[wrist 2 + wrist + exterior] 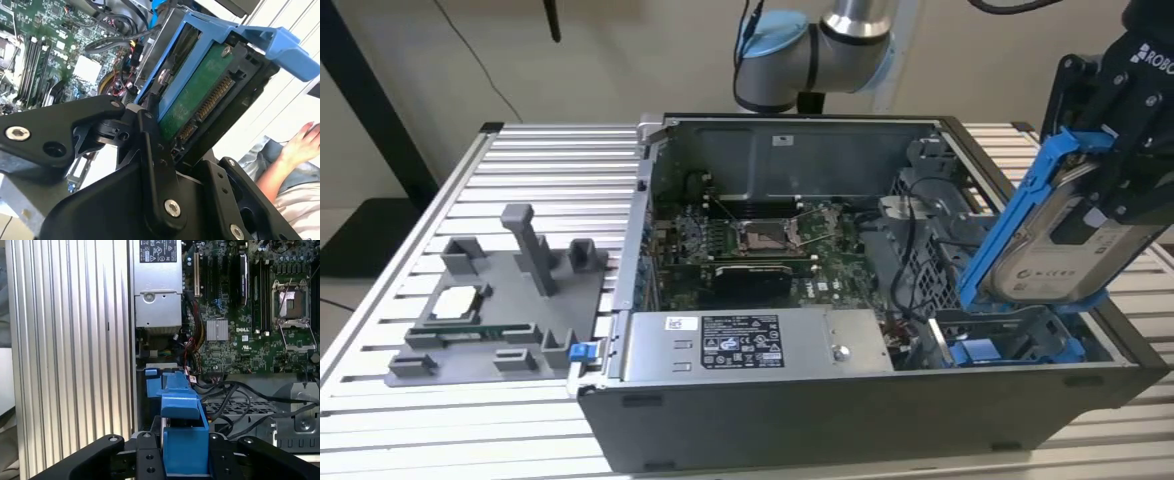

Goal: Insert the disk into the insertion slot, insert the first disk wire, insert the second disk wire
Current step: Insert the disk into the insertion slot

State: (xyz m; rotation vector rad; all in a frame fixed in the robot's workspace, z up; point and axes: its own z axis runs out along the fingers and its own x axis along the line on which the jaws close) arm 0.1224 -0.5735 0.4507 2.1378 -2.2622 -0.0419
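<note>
Your claw [1118,195] is clamped tight on the disk [1047,250], gripping its upper end. The blue carrier hangs tilted beneath the claw. Its lower end sits right over the insertion slot [1014,342], at the exterior view's right end of the open computer case [854,420], not yet seated. In the second wrist view a black finger [155,150] presses beside the disk's [200,95] green circuit board. In the first wrist view the disk [182,440] stands between the claw's arms, above the cables [240,395]. The case rests on the slatted bench [547,160].
</note>
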